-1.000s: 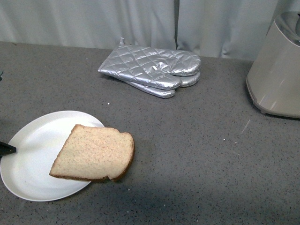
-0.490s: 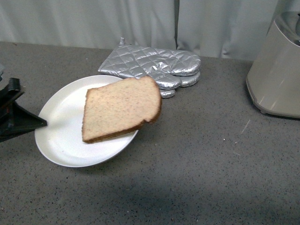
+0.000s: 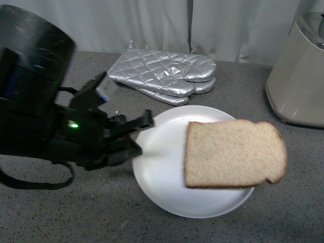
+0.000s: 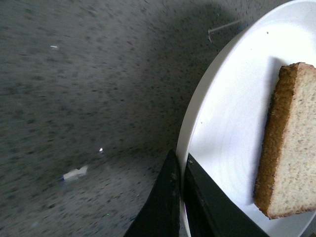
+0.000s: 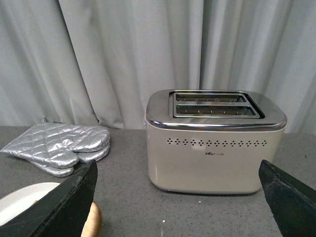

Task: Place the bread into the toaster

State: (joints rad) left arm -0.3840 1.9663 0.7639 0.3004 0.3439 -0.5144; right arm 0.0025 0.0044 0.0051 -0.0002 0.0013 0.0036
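Pale grey pleated curtains [image 5: 98,54] hang behind a dark speckled countertop [image 3: 228,101].

Lower centre of the front view: the flat tan wholemeal bread slice [image 3: 233,154] lies on the round white plate [image 3: 162,177], overhanging its right rim. The black left gripper [image 3: 139,132] clamps the plate's left rim. Quilted silver oven mitts [image 3: 164,76] lie behind, upper centre; the boxy beige toaster [image 3: 298,76] stands at the right edge.

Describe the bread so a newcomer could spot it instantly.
Start at the beige toaster on the right. Left of it the left gripper holds a white plate by its rim. The bread lies on that plate, overhanging its edge: the only tan, brown-crusted thing.
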